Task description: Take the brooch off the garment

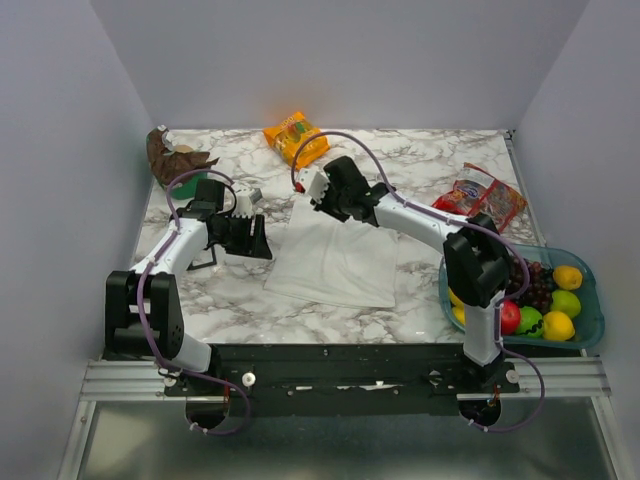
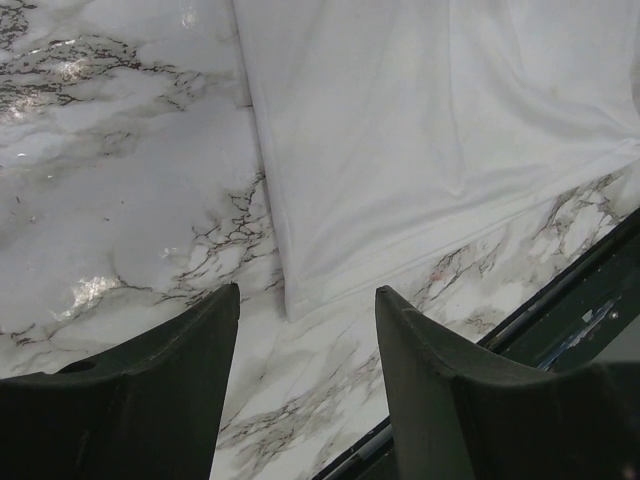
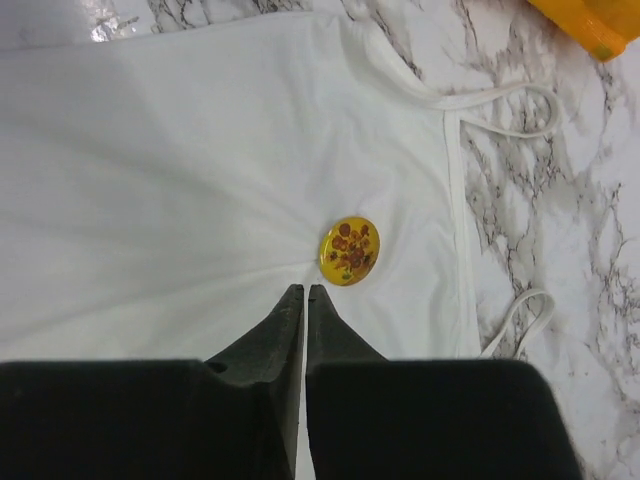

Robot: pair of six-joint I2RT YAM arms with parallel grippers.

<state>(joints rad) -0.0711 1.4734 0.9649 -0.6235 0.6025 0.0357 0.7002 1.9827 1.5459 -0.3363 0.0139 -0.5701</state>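
Observation:
The white garment point(image 1: 340, 265) lies flat on the marble table between the arms. The brooch point(image 3: 349, 250), a small round yellow disc with an orange flower print, sits on the cloth near the shoulder straps point(image 3: 500, 110); creases gather at its left edge. My right gripper point(image 3: 304, 290) is shut with only a thin slit between its tips, which are just below-left of the brooch. From above, the right gripper point(image 1: 312, 185) hangs over the garment's far edge and hides the brooch. My left gripper point(image 2: 308, 292) is open and empty over bare marble beside the garment's corner point(image 2: 295, 305).
An orange snack bag point(image 1: 295, 135) lies at the back. A red packet point(image 1: 480, 195) is at the right. A teal tray point(image 1: 590, 310) of fruit stands at the near right. A brown object point(image 1: 170, 155) is at the back left. The table's front edge point(image 2: 560, 300) is near the left gripper.

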